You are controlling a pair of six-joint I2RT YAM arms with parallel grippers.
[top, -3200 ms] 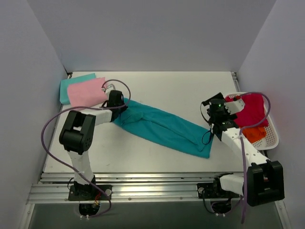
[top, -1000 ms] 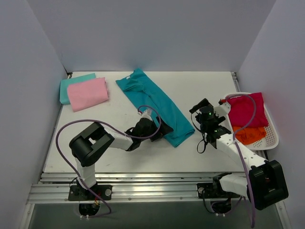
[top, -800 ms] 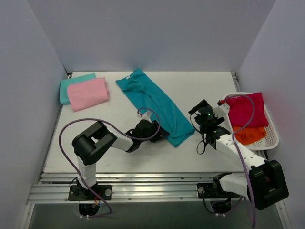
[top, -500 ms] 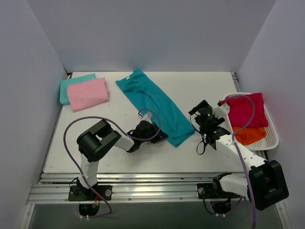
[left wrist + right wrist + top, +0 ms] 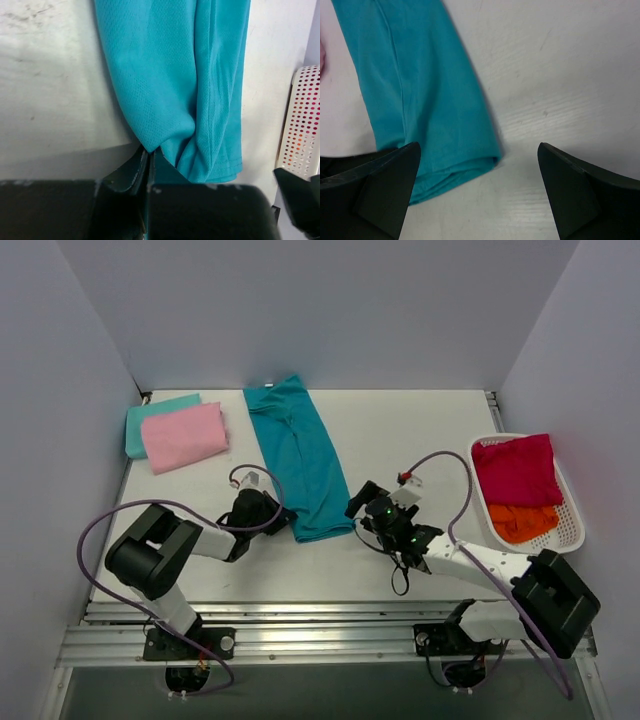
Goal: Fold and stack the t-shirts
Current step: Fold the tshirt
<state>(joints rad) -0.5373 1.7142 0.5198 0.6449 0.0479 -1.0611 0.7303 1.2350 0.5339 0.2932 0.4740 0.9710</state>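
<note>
Teal t-shirt (image 5: 295, 465) now lies straightened on the worktop (image 5: 420, 440), my left end effector (image 5: 149, 155) just clamped onto its near hem corner, right end effector (image 5: 360, 505) wide open and empty, so folding can start.

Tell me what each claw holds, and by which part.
The left claw is shut on the teal t-shirt, pinching the left corner of its near end. The right claw is open, holding nothing.
</note>
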